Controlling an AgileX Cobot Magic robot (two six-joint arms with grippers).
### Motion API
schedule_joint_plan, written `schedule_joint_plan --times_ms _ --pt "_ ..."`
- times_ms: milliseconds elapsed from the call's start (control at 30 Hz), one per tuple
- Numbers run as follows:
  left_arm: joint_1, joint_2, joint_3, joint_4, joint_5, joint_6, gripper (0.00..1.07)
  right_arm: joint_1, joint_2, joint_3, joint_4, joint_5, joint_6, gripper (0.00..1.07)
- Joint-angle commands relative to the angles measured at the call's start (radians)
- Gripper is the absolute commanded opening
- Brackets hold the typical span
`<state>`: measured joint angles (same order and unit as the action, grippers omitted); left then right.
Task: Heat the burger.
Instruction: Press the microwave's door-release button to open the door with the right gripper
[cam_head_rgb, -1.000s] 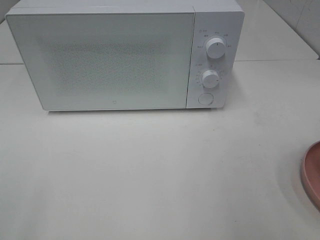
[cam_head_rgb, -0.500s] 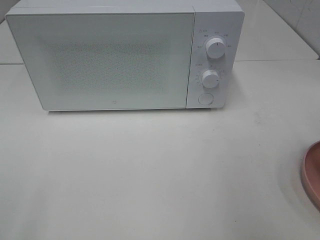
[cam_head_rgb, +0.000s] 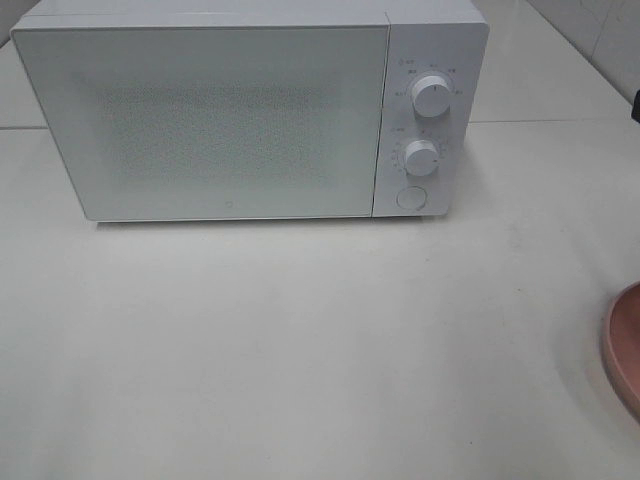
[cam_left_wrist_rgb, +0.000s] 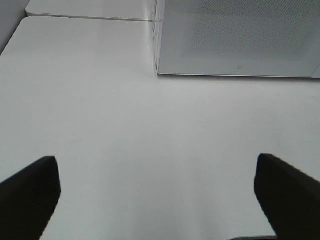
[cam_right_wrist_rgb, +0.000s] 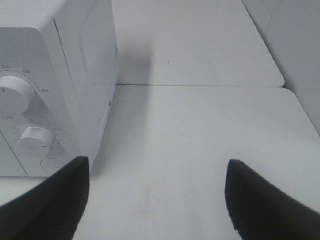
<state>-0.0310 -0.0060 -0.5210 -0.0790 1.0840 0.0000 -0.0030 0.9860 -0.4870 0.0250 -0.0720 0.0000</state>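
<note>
Exterior high view: since 1 second ago, a small dark shape (cam_head_rgb: 636, 108) has entered at the right edge, level with the upper knob; what it is cannot be told. Everything else is unchanged. A white microwave (cam_head_rgb: 200, 120) stands at the back of the bench (cam_head_rgb: 300, 340) with its door (cam_head_rgb: 200, 125) shut. Its right-hand panel carries 2 knobs, upper (cam_head_rgb: 431, 97) and lower (cam_head_rgb: 421, 158), with a round button (cam_head_rgb: 411, 198) below them. The rim of a pink plate (cam_head_rgb: 625, 345) shows at the right edge, well apart from the microwave.

Left wrist view: the left gripper (cam_left_wrist_rgb: 159, 200) is wide open, and its 2 dark fingers (cam_left_wrist_rgb: 30, 197) hang over bare bench in front of the microwave door, with nothing between them.

Right wrist view: the right gripper (cam_right_wrist_rgb: 157, 200) is also open and empty. It hangs in front of the microwave and to its right, well away from it.

The burger shows in none of the 3 views, so its place cannot be told.
</note>
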Motion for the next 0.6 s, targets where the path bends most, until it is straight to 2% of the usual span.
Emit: schedule_joint_plan --times_ms 33,167,233,433,500,567,600 --pt "0.003 -0.015 0.003 -0.003 -0.014 0.000 0.98 -0.005 0.051 0.070 -0.010 -0.232 0.000 0.75" --pt "0.003 -0.015 0.003 -0.003 -0.014 0.000 0.98 -0.005 0.093 0.111 -0.007 -0.345 0.000 0.75" --pt "0.003 -0.015 0.003 -0.003 -0.014 0.000 0.98 -0.005 0.168 0.151 -0.006 -0.489 -0.007 0.73" --pt "0.003 -0.015 0.003 -0.003 -0.014 0.000 0.98 0.003 0.240 0.181 0.008 -0.595 -0.007 0.72" --pt "0.003 -0.015 0.003 -0.003 -0.014 0.000 0.98 0.081 0.306 0.194 0.079 -0.661 -0.067 0.72" --pt "0.003 -0.015 0.003 -0.003 -0.014 0.000 0.98 0.110 0.321 0.194 0.095 -0.668 -0.087 0.72" --pt "0.003 -0.015 0.003 -0.003 -0.014 0.000 0.98 0.164 0.359 0.194 0.152 -0.700 -0.138 0.72"
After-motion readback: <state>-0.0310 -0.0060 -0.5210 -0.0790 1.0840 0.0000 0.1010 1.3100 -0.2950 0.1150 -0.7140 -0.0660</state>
